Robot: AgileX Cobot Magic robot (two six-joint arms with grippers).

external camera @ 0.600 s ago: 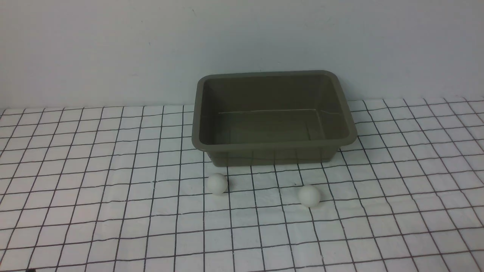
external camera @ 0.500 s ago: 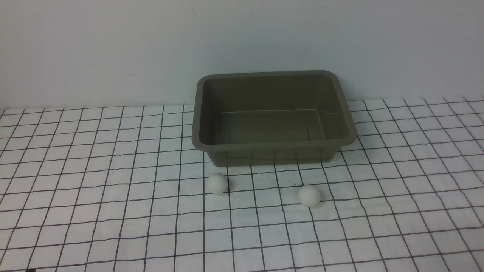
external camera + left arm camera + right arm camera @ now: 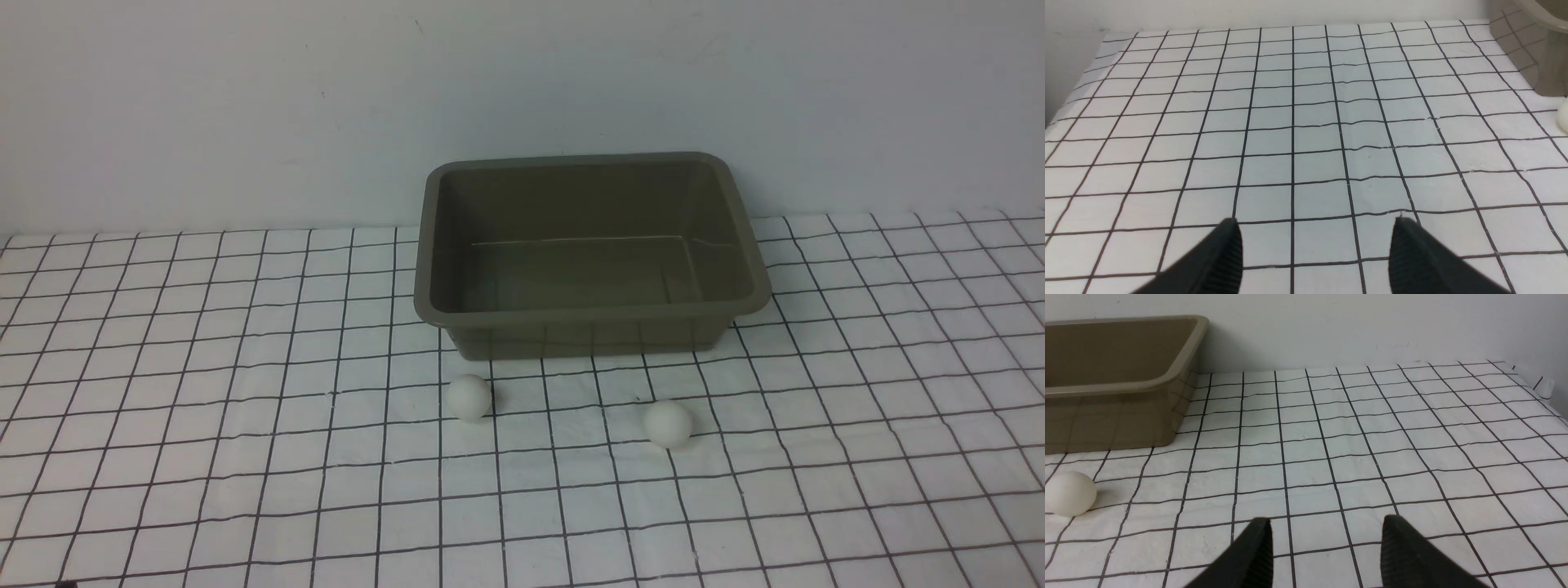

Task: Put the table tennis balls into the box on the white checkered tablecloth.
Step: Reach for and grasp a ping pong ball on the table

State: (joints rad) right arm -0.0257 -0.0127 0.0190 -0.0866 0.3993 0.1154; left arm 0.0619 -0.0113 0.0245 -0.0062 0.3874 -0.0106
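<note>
Balls: left matte white sphere (image 3: 470, 398) and right matte white sphere (image 3: 668, 423), on gridded white cloth (image 3: 204, 367), just before empty olive-grey plastic tub (image 3: 571, 314).
Jaws: left gripper (image 3: 1314, 253), right gripper (image 3: 1327, 547) both spread, empty.
Risk: off-centre pinch likely squirting a sphere away.

Count: 2 table tennis balls, left ball (image 3: 470, 398) and right ball (image 3: 668, 423), same white kind. 1 box (image 3: 571, 335), olive-grey. 1 white checkered tablecloth (image 3: 204, 408). 2 tools, left tool (image 3: 1315, 222) and right tool (image 3: 1327, 519), 2 black fingers (image 3: 1224, 261) each, 4 total.
</note>
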